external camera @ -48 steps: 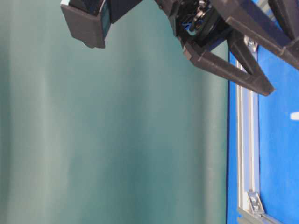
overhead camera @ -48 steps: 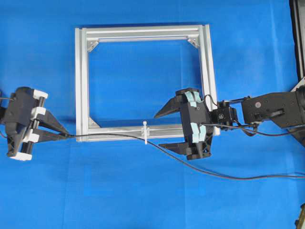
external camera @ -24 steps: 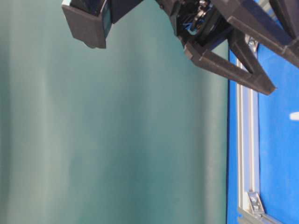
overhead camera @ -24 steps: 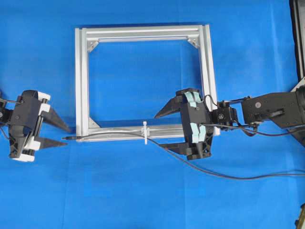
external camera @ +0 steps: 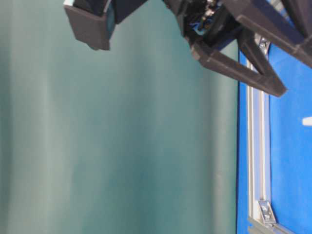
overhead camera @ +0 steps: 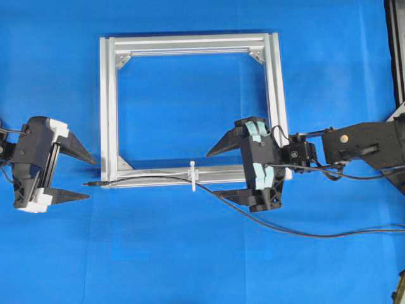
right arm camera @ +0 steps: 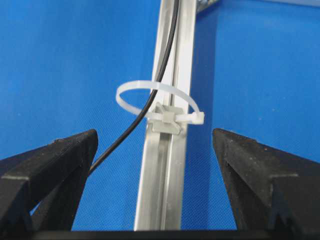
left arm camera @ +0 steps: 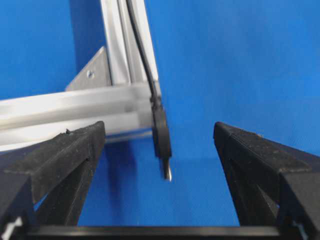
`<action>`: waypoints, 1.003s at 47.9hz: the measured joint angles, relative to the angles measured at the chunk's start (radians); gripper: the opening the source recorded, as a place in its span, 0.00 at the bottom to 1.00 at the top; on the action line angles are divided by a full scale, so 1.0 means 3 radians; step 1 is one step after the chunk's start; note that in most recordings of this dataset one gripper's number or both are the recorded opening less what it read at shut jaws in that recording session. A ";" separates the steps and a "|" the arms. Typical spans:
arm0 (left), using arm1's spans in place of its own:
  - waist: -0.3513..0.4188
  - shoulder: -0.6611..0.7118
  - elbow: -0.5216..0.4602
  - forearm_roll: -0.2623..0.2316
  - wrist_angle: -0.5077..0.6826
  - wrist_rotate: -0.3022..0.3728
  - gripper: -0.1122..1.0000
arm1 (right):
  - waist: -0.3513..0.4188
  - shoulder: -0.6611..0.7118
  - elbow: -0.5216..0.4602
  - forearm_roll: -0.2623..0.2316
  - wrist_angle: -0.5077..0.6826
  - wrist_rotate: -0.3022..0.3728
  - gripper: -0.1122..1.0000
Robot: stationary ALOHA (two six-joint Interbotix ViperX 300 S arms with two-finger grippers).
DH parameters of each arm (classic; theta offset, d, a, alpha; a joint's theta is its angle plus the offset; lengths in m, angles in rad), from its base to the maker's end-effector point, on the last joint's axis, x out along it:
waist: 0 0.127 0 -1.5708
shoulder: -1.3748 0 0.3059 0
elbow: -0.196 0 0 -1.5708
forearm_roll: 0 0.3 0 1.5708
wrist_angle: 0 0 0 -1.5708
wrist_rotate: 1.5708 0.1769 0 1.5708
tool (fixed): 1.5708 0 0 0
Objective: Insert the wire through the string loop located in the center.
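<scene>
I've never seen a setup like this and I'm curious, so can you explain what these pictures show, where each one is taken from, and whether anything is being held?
These are two robot arms working over a blue table. The overhead picture looks straight down: the left gripper is at the left, the right gripper near the middle. Both have their black fingers spread open and hold nothing.

On the table lies a square silver frame. A small white string loop stands on its near bar, and a thin black wire runs through that loop and along the bar. Its plug tip lies free in front of the left gripper.

Two pictures come from cameras on the wrists, looking out between the fingers: the left one sees the plug, the right one the loop. The table-level picture is a side view, mostly green backdrop.
</scene>
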State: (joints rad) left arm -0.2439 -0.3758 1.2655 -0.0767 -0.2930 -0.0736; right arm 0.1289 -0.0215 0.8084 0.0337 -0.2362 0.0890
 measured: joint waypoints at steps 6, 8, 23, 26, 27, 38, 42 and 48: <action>0.0005 -0.0102 -0.0087 0.0000 0.0020 0.0015 0.86 | 0.0000 -0.0133 0.0000 0.0000 0.0097 -0.0005 0.87; 0.0010 -0.0123 -0.0107 0.0000 0.0041 0.0010 0.86 | 0.0000 -0.0174 0.0000 0.0000 0.0128 -0.0005 0.87; 0.0056 -0.0199 -0.0194 0.0000 0.0194 0.0015 0.86 | 0.0000 -0.0465 0.0000 -0.0005 0.0312 -0.0005 0.87; 0.0056 -0.0194 -0.0199 0.0000 0.0194 0.0015 0.86 | -0.0005 -0.0491 0.0000 -0.0005 0.0332 -0.0005 0.87; 0.0051 -0.0194 -0.0199 0.0000 0.0199 0.0015 0.86 | -0.0005 -0.0496 0.0000 -0.0005 0.0332 -0.0005 0.87; 0.0056 -0.0199 -0.0199 0.0000 0.0199 0.0015 0.86 | -0.0005 -0.0506 0.0000 -0.0005 0.0343 -0.0005 0.87; 0.0056 -0.0194 -0.0199 0.0000 0.0199 0.0010 0.86 | -0.0005 -0.0506 0.0000 -0.0005 0.0337 -0.0010 0.87; 0.0056 -0.0194 -0.0199 0.0000 0.0205 0.0015 0.86 | -0.0005 -0.0506 0.0000 -0.0005 0.0343 -0.0005 0.87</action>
State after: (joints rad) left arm -0.2270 -0.4341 1.2057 -0.0767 -0.2316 -0.0690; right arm 0.1273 -0.1733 0.8084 0.0322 -0.1335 0.0874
